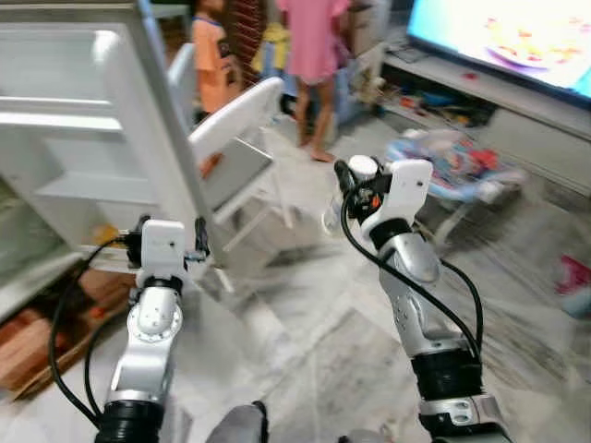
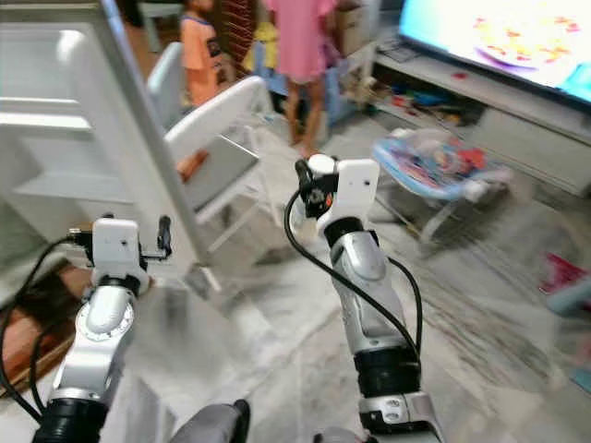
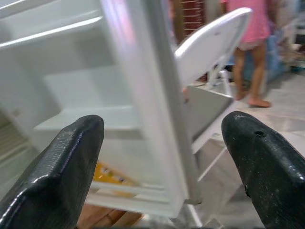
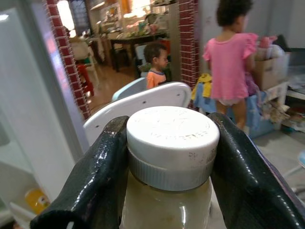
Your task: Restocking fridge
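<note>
My right gripper [image 1: 354, 180] is raised mid-room, shut on a clear bottle [image 4: 167, 191] of pale liquid with a white cap [image 4: 170, 134]. The bottle [image 1: 340, 210] hangs between the black fingers [image 4: 97, 176]. The white fridge [image 1: 65, 138] stands open on the left, its door [image 1: 152, 129] swung toward me with shelves inside it. My left gripper [image 1: 171, 242] is held up close to the door's lower edge, open, with nothing between its fingertips [image 3: 257, 162]. A yellow item [image 3: 107, 174] lies low inside the fridge.
A white folding chair [image 1: 240, 148] stands just behind the fridge door. Two people [image 1: 309, 55] stand at the back. A baby bouncer [image 1: 452, 166] and a TV unit [image 1: 517, 101] are on the right. A wooden pallet [image 1: 37, 341] lies at the fridge's foot.
</note>
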Robot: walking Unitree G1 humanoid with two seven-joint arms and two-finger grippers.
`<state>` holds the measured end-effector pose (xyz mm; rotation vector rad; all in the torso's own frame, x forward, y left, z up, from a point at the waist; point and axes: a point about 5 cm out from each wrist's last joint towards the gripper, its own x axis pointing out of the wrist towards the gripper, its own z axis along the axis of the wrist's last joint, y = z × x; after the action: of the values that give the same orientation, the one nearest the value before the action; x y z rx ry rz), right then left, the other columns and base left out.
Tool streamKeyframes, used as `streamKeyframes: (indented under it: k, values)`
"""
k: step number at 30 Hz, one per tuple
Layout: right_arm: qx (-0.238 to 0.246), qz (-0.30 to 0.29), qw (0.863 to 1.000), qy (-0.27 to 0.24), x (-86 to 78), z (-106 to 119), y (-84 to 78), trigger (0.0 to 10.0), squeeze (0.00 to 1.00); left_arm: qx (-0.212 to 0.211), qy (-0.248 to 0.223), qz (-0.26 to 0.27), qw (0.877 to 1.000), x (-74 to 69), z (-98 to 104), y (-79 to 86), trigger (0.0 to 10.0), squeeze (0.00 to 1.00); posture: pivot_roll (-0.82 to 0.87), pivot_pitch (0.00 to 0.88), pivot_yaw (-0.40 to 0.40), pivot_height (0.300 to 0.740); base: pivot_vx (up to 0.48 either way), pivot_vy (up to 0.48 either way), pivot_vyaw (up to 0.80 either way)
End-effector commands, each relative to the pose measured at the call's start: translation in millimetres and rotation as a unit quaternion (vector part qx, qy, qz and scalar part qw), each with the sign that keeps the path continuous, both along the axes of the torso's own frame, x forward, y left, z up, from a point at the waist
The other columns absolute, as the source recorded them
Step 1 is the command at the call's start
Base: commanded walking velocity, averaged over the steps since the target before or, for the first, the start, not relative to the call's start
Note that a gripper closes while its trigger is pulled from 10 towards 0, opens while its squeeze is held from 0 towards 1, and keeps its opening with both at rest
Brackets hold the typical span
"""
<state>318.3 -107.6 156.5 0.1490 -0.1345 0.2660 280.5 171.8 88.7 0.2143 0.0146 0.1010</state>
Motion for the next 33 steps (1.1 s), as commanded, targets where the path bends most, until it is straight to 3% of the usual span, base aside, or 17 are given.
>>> streamKeyframes:
  k: [1,28,33]
  values:
    - [0.008,0.014,1.0,-0.02,-0.5,10.1,5.1,10.0,0.0,0.014,0.012,0.023,1.0,-2.7,-4.1,11.6,10.0,0.0,0.09,0.048,-0.022,0.74,0.0,0.0,0.8]
    - [0.024,0.061,0.998,-0.019,-4.3,9.8,21.6,10.0,0.0,0.02,0.025,0.087,0.996,-5.9,-6.3,32.6,10.0,0.0,0.1,0.059,-0.02,0.74,0.0,0.0,0.8]
    - [0.025,0.062,0.998,-0.019,-4.1,9.5,22.1,10.0,0.0,0.018,0.026,0.09,0.995,-5.2,-6.0,34.5,10.0,0.0,0.1,0.061,-0.02,0.74,0.152,0.37,0.0]
